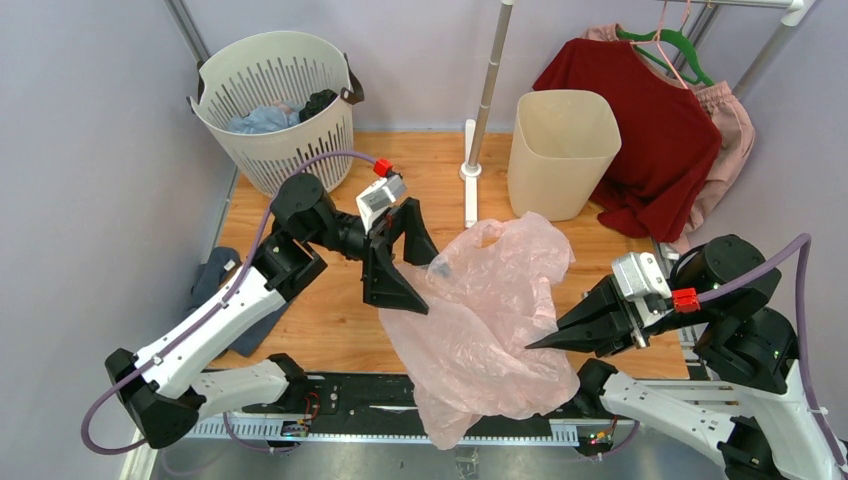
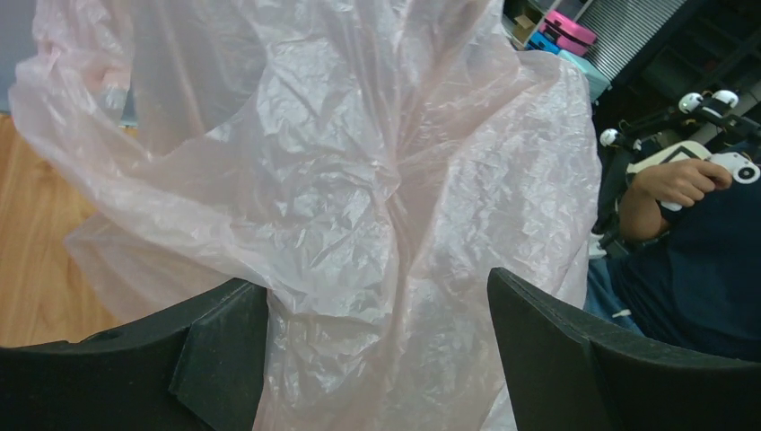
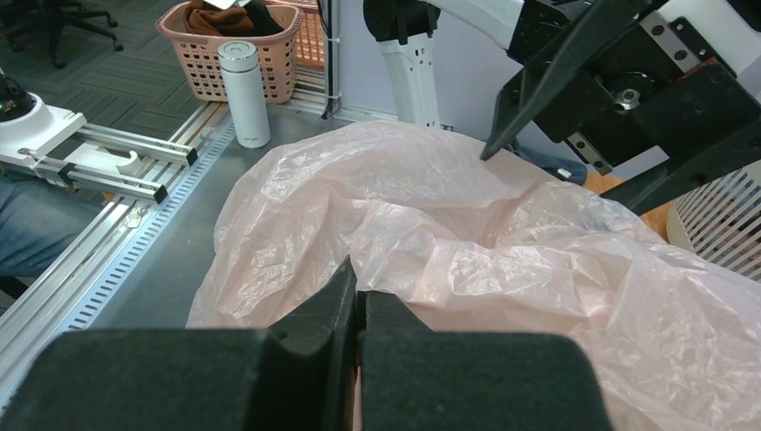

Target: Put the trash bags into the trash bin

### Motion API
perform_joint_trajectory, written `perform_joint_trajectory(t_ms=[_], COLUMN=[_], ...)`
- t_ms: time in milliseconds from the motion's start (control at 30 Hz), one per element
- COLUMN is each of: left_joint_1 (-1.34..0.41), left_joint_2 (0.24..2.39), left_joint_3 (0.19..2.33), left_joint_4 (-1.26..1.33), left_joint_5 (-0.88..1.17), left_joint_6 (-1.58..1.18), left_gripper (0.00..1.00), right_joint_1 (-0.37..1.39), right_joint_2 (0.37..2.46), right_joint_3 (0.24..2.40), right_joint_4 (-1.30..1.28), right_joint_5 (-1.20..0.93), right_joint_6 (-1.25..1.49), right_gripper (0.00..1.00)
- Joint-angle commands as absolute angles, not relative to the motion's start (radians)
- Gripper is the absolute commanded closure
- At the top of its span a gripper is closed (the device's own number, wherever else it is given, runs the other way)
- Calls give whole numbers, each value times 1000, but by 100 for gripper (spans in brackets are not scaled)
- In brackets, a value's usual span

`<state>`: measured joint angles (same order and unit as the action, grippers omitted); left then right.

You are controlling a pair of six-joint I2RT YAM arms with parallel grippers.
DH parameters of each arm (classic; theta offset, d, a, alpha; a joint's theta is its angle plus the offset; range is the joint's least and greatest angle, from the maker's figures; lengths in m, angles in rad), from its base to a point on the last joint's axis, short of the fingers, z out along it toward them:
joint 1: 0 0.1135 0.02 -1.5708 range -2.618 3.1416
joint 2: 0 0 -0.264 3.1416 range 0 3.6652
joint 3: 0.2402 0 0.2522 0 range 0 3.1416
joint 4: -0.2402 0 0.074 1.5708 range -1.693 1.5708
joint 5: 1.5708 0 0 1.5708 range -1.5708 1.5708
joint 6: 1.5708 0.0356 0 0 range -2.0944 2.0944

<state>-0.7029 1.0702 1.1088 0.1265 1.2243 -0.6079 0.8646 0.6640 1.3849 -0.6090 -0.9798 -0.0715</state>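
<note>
Right end effector (image 1: 540, 343) is clamped shut on a fold of the pale-pink trash bag (image 1: 490, 320). Left end effector (image 1: 430, 285) is wide open, with its fingers straddling the bag's left side and no grip. The bag is bunched over the tabletop's (image 1: 330, 320) near edge at centre, its lower part hanging past the edge. Trash bin (image 1: 560, 150) stands upright at the far edge, right of centre, just beyond the bag. Rack pole (image 1: 487, 90) stands just left of the bin and a red shirt (image 1: 650, 130) hangs just right of it. Slotted white basket (image 1: 275, 110) is at the far-left corner. Blue-grey cloth (image 1: 215, 275) lies at the left edge under my left arm.
</note>
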Motion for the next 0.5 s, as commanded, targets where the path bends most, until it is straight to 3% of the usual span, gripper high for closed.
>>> perform_joint_trajectory(t_ms=[0,167,300,367,467], left_joint_1=[-769,-796,-796,-796,-787], left_joint_2=[1044,1080,1170,1227,1307], left_joint_3=[1106,1115,1161,1198,1263], left_joint_4=[177,182,187,202,207], left_joint_5=[1195,1184,1186,1188,1190], left_joint_6=[-635,-638,-645,-666,-686], left_gripper=[13,40,84,100,100], right_joint_1=[879,879,879,879,879], right_joint_2=[667,661,658,653,648], right_joint_3=[1406,1407,1406,1407,1402], right_joint_4=[-580,-583,-587,-590,-592], right_joint_5=[-986,-970,-964,-962,-948], right_joint_6=[-73,-75,-70,-65,-57], right_gripper=[100,100,100,100,100])
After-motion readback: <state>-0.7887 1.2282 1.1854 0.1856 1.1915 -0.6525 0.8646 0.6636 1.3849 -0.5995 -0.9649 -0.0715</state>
